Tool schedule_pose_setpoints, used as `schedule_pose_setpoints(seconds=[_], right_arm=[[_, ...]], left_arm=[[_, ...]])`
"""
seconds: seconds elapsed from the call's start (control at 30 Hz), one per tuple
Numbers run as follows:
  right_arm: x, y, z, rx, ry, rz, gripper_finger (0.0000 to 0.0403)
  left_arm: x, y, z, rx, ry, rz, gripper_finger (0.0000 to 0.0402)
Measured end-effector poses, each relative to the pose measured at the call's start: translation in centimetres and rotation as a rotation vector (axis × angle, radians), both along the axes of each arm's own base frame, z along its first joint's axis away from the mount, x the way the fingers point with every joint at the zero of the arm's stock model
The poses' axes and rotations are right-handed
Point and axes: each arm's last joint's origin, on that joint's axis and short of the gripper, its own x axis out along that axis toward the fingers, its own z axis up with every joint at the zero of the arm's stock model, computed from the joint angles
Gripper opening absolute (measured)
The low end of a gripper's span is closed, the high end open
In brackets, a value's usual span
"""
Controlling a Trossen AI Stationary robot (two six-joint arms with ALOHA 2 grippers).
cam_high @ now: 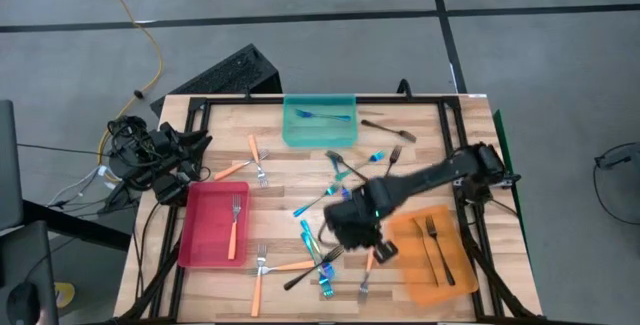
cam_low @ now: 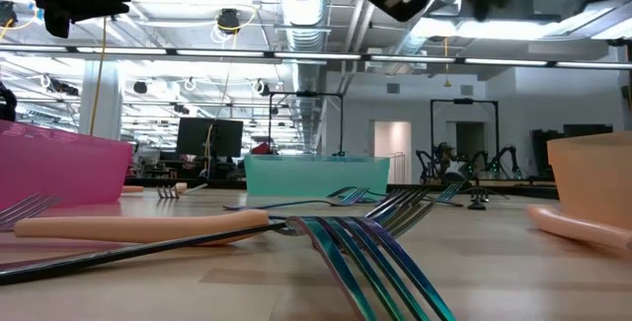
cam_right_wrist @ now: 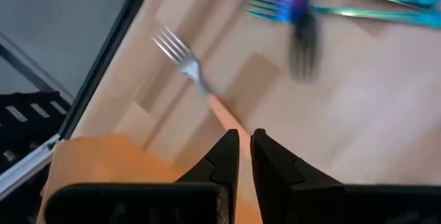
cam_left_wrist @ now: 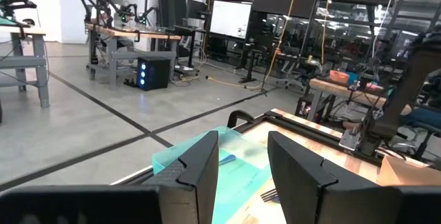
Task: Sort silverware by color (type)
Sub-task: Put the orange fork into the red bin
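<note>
We have a few forks sorted: an orange-handled one in the red tray, a blue one in the teal tray, two dark ones in the orange tray. Most forks lie loose mid-frame on the surface. Our right end effector is empty, above an orange-handled fork; the left end effector, spread, waits at left.

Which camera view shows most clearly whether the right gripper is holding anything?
The right wrist view: the right gripper holds nothing; an orange-handled fork lies below it, its silver tines pointing away. The high view shows that gripper beside the orange tray, its grip hidden. The low and left wrist views show no grip.
</note>
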Motion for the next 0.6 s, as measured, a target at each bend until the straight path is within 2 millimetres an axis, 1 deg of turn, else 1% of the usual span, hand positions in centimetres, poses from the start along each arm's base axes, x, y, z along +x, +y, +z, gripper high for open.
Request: schedule_pose_setpoints(seconds=[0.07, 0.13, 0.2, 0.27, 0.47, 0.6], right_arm=[[-0.6, 1.2, -1.1, -0.005, 0.012, 0.035, 0.0063], [-1.1, 2.0, -2.2, -0.010, 0.025, 0.059, 0.0063], [-1.5, 2.4, -3.3, -0.017, 0.033, 0.074, 0.0063], [-1.5, 2.6, -3.9, -0.025, 0.019, 0.085, 0.0063], [-1.1, 2.5, -4.4, -0.064, -0.056, 0.133, 0.0070], [-1.1, 2.5, -4.5, -0.079, -0.064, 0.152, 0.0095]], left_arm=[[0.0, 0.0, 0.0, 0.000, 0.000, 0.000, 0.0112], [0.0, 0.0, 0.0, 0.000, 0.000, 0.000, 0.0112], [0.0, 0.0, 0.0, 0.000, 0.000, 0.000, 0.0112], [0.0, 0.0, 0.0, 0.000, 0.000, 0.000, 0.0112], [0.0, 0.0, 0.0, -0.001, -0.001, 0.001, 0.0112], [0.0, 0.0, 0.0, -0.006, -0.004, 0.002, 0.0112]])
